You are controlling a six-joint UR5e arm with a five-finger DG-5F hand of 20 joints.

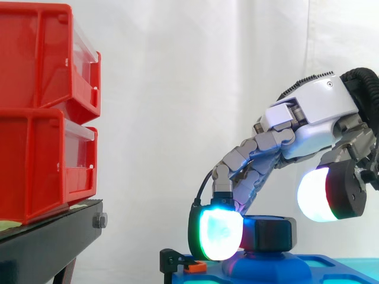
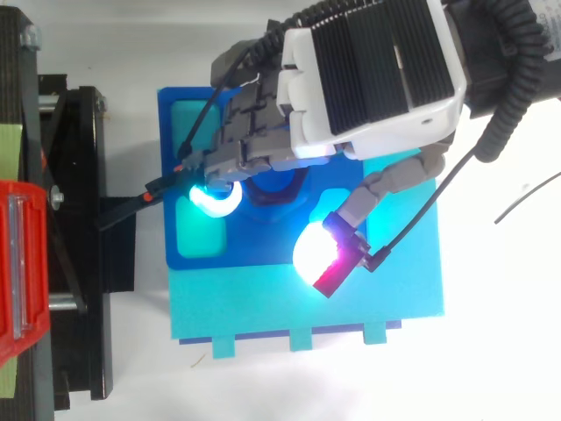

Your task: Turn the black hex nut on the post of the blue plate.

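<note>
The black hex nut point(image 1: 269, 234) sits on a round blue post base on the blue plate point(image 1: 331, 266), which in the top view point(image 2: 188, 105) lies on a cyan base. My hand point(image 1: 314, 112) reaches down over it from the right. Its fingers are curled over the nut point(image 2: 279, 189), and a glowing fingertip point(image 1: 218, 234) presses against the nut's left face. The thumb pad point(image 1: 314, 195), glowing white and red, hangs above and to the right of the nut, apart from it. In the top view the fingers hide part of the nut.
Two stacked red bins point(image 1: 41, 106) stand on a black stand point(image 1: 53, 236) to the left. A small black clip with an orange piece point(image 1: 177, 260) sits at the plate's left edge. White tabletop surrounds the cyan base point(image 2: 377, 298).
</note>
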